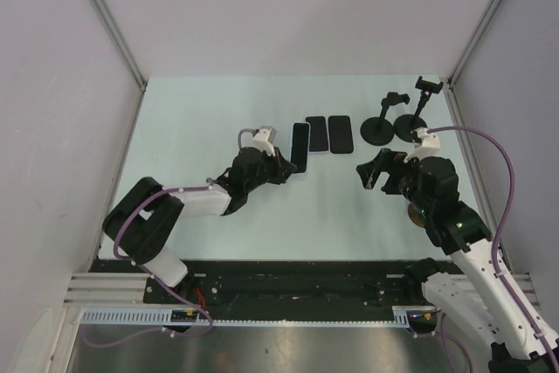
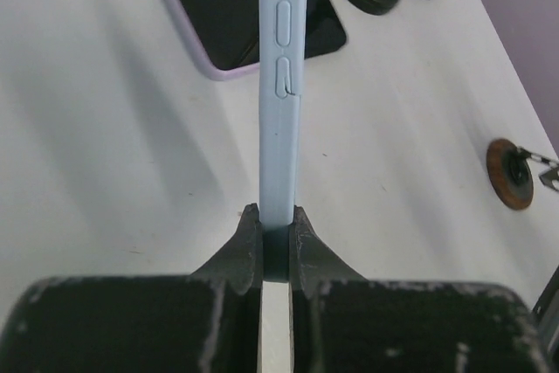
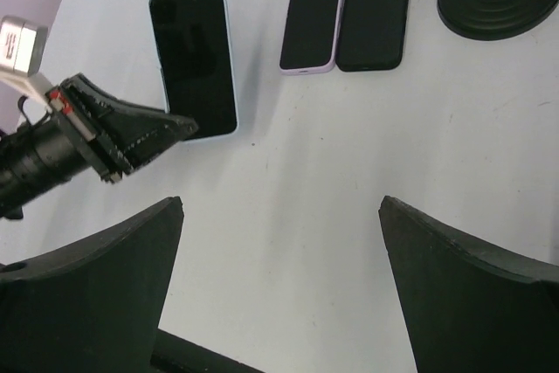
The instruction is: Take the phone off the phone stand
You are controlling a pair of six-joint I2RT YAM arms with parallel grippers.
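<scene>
My left gripper (image 1: 278, 169) (image 2: 276, 224) is shut on the near end of a phone in a light blue case (image 1: 300, 146) (image 2: 279, 85). I see the phone edge-on in the left wrist view, its side buttons facing the camera. In the right wrist view the phone (image 3: 192, 63) shows its dark screen, with the left gripper's fingers (image 3: 144, 133) at its near end. Two black phone stands (image 1: 377, 128) (image 1: 410, 124) stand at the back right, their clamps holding nothing. My right gripper (image 1: 369, 172) (image 3: 279, 216) is open and empty above bare table.
A lilac-cased phone (image 1: 316, 133) (image 3: 313, 19) and a black phone (image 1: 339, 134) (image 3: 374, 10) lie flat side by side just right of the held phone. A brown disc (image 2: 509, 172) lies to the right. White walls close in the table.
</scene>
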